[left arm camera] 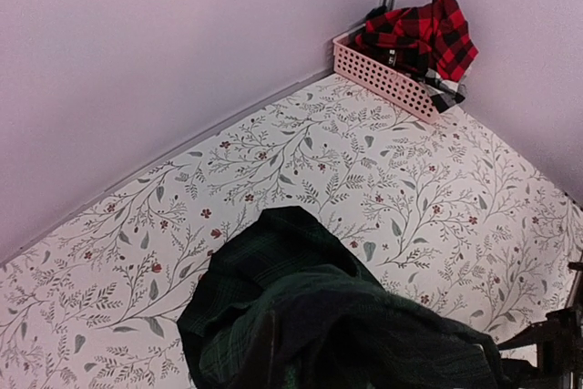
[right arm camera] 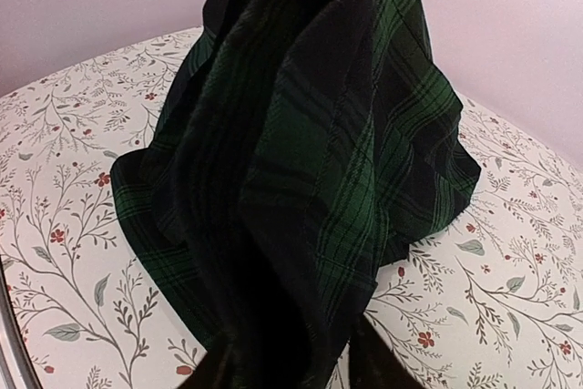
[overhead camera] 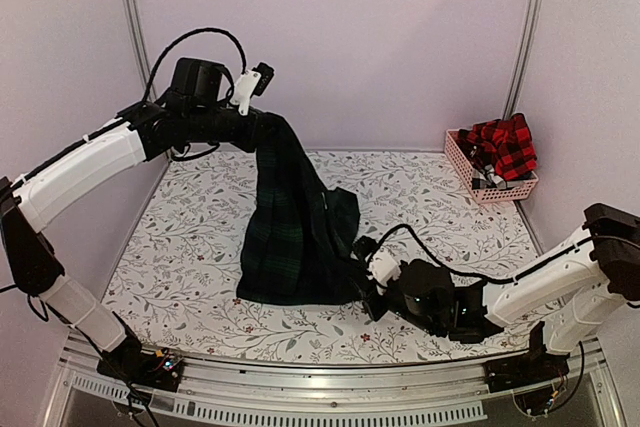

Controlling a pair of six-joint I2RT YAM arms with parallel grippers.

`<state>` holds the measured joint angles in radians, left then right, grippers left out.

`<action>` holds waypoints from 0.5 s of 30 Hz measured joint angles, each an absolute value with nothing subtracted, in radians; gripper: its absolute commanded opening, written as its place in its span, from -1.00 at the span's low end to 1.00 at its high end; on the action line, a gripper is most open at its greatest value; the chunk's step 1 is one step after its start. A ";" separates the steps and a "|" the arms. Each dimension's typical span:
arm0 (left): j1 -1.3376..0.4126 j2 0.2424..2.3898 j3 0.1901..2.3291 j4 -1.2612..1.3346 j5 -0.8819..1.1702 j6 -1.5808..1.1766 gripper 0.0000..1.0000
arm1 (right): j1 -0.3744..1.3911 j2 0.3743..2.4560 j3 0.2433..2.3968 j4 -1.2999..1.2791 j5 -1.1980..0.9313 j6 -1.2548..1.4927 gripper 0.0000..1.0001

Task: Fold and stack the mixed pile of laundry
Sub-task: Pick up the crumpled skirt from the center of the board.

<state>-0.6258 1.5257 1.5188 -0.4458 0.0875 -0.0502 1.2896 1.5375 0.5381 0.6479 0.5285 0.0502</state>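
A: Entry one, the tartan. Where is it recorded?

B: Tartan (overhead camera: pixel 290 227): dark green check. One end is raised high and the rest is hung as a tall drape over the middle of the cloth (overhead camera: pixel 180 257). The lower folds are spread on the cloth.

A: By what is it raised?

B: Left gripper (overhead camera: pixel 262 127): clenched on the tartan's top end and held well above the table, toward the back left.

A: And the right gripper?

B: Right gripper (overhead camera: pixel 362 282): set low, at the tartan's near right hem. In the wrist view, fabric is seen between its two dark fingers. Whether that fabric is pinched cannot be told.

A: What else of the laundry is listed?

B: Shirt (overhead camera: pixel 505 147): red-and-black check, heaped in the basket (overhead camera: pixel 460 162) and spilled over its rim. A dark piece is tucked beneath it.

A: The basket's place?

B: Pink, perforated, placed at the far right corner of the cloth, well apart from the tartan.
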 measured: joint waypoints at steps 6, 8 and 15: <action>-0.587 1.513 1.499 -0.445 0.067 -0.069 -1.00 | 1.266 1.475 0.537 0.646 0.580 -0.004 -1.00; -0.567 1.512 1.499 -0.445 0.063 -0.076 -1.00 | 1.208 1.377 0.545 0.615 0.543 -0.037 -1.00; -0.535 1.512 1.578 -0.452 0.056 -0.071 -1.00 | 0.930 1.176 0.813 0.457 0.391 -0.133 -1.00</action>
